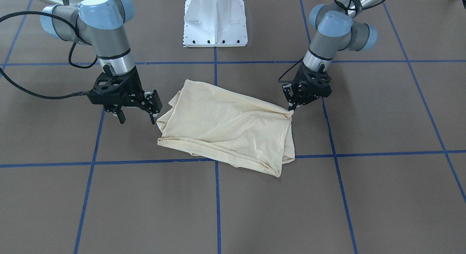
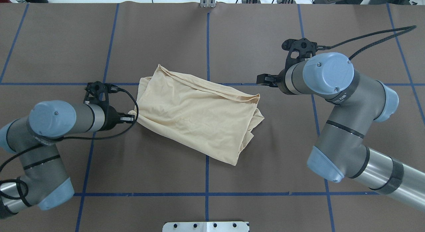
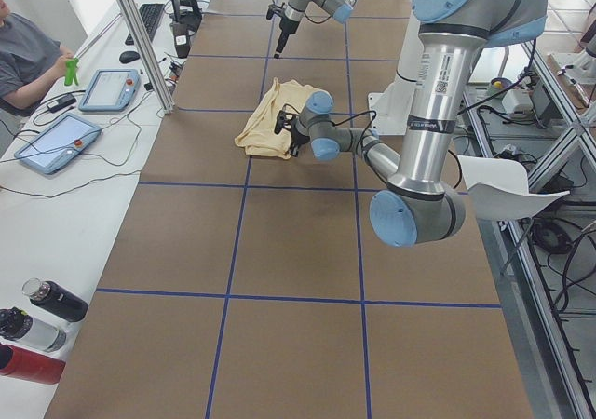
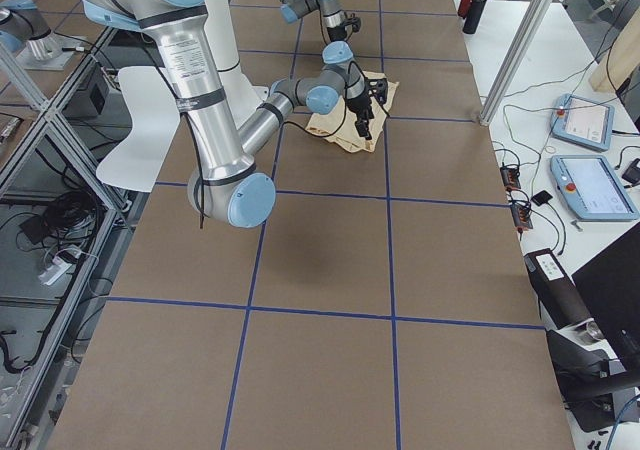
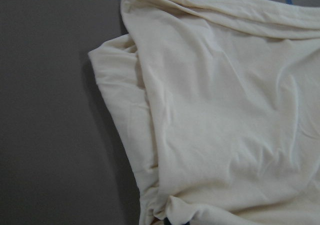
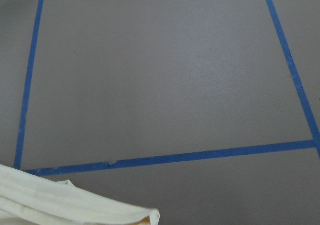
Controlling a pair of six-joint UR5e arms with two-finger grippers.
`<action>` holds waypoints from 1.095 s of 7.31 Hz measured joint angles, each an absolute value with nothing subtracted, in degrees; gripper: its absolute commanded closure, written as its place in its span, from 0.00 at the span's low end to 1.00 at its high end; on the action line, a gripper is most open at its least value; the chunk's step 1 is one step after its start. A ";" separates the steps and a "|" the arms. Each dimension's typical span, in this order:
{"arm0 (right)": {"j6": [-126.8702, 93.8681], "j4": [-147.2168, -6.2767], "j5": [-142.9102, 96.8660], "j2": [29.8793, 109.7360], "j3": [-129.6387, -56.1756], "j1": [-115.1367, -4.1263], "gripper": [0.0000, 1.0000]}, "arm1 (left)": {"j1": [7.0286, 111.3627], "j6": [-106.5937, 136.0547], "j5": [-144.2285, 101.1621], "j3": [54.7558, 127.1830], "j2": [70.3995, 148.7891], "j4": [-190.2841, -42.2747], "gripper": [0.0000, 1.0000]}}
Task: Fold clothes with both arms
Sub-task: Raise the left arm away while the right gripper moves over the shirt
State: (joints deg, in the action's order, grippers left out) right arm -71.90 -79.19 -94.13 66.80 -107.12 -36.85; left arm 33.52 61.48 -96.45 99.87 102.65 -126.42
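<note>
Shirt: the cream shirt [image 1: 225,126] lies in the middle of the bench [image 1: 382,112]. It is folded to a rough, slanted rectangle across a blue tape line [image 1: 217,195], and no print shows.
Why so laid: doubled layers run along its edges, so I judge the fold partly done. The arms stand at opposite ends, but only the left one is handling the shirt.
Left pincer: the left pincer [image 1: 291,107] is clenched, its tips together on the shirt corner nearest it. The left wrist view shows cloth bunched at the tip.
Right pincer: the right pincer [image 1: 137,118] is released, its fingers wide apart, grasping nothing. Its fingers are well above the bench, clear of the shirt's opposite edge.
Next: the left pincer probably drags its corner further, while the right pincer stays idle.
</note>
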 measured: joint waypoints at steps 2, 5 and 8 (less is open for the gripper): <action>-71.86 -79.19 -94.19 66.64 -107.01 -36.79 0.00 | 41.65 52.67 -96.57 90.53 108.38 -126.69 1.00; -71.89 -79.19 -94.29 66.54 -107.03 -36.74 0.00 | 46.99 50.59 -96.59 67.94 127.04 -128.55 1.00; -72.66 -79.19 -94.15 65.14 -106.07 -36.28 0.00 | 49.44 46.02 -97.07 62.22 129.83 -133.64 0.00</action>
State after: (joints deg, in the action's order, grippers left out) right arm -72.66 -79.19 -94.15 65.14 -106.07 -36.28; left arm 49.44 46.02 -97.07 62.22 129.83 -133.64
